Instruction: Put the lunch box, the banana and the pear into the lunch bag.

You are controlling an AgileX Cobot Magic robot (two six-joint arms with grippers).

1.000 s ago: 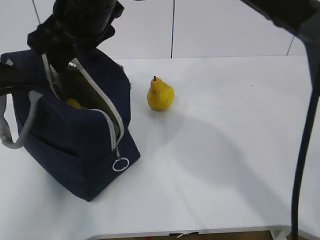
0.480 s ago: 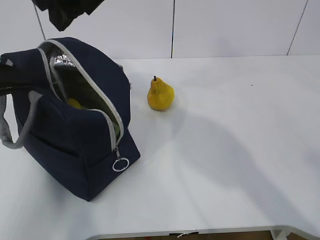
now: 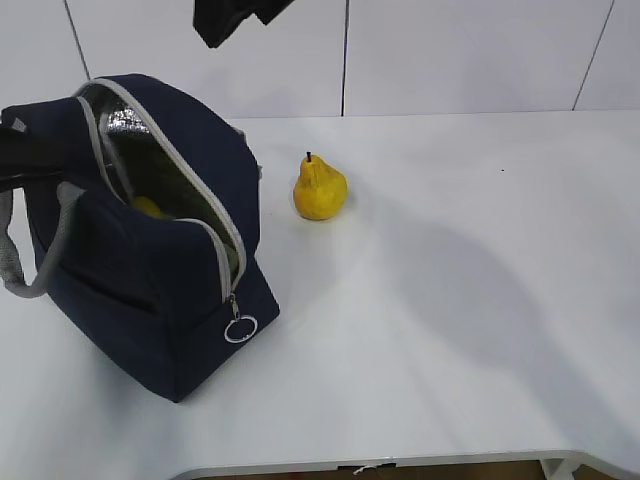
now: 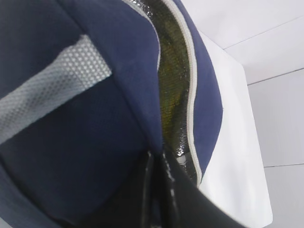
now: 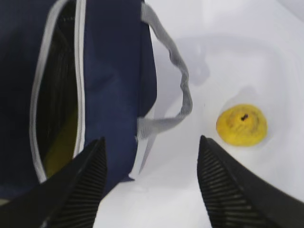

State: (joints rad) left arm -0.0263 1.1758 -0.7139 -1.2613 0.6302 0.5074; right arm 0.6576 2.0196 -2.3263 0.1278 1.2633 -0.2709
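Observation:
The navy lunch bag stands open at the left of the table, showing its silver lining. A bit of the yellow banana shows inside it, and also in the right wrist view. The lunch box is hidden. The yellow-orange pear stands upright on the table just right of the bag; it shows from above in the right wrist view. My left gripper is shut on the bag's rim. My right gripper is open and empty, high above the table between the bag and the pear; its dark tip shows at the top of the exterior view.
The white table stretches to the right and front of the bag. The bag's grey webbing handle sticks out from its side toward the pear. A zipper ring hangs at the bag's front corner.
My right arm has risen out of the bag's mouth and moved right toward the pear. The bag's opening is now uncovered. The bag and the pear have hardly moved.

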